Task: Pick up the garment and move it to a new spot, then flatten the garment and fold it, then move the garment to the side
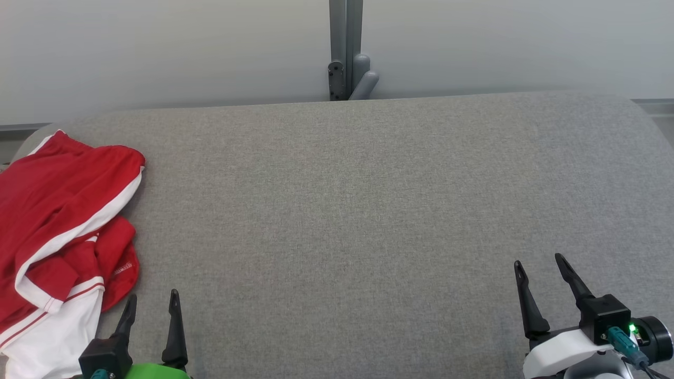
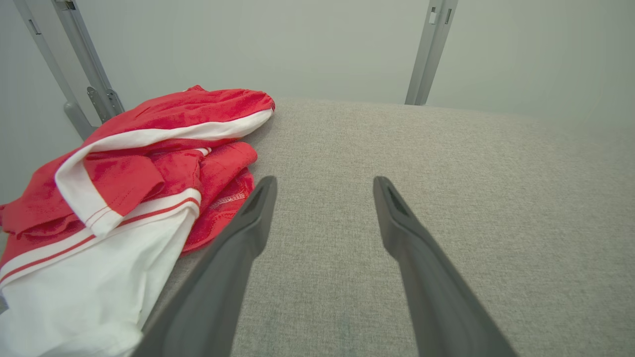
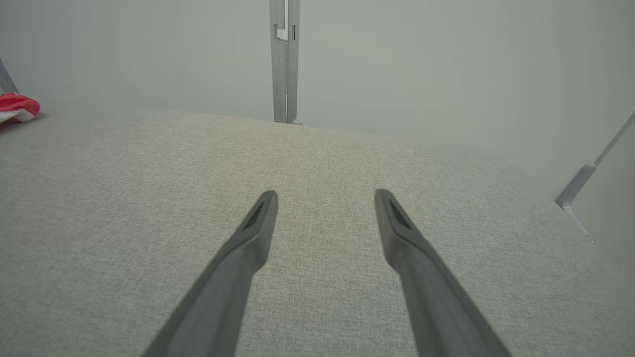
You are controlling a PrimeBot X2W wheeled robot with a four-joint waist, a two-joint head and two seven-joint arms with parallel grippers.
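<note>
Presently, the garment (image 1: 58,221) is seen crumpled at the left end of the grey padded table (image 1: 342,210), partly cut off by the left and bottom edges of the head view. It is red with white bands and a white panel. Its long axis is laid roughly near to far along the table's left end: the white panel is turned toward the robot, and the red, rounded end is pointed away toward the pale wall (image 1: 158,47). A white stripe is run diagonally across the red cloth, and several folds are piled over one another, so the front and back cannot be told apart.

The left gripper (image 1: 152,296) is held just beside the garment's near right edge, with its fingers spread and nothing between them. In the left wrist view the cloth is shown to the left of the left finger (image 2: 248,223); whether they touch cannot be told.

The right gripper (image 1: 538,260) is kept well apart from the garment, over bare fabric near the table's right end, likewise parted and empty. A grey metal post (image 1: 346,47) is set behind the table's far edge.
</note>
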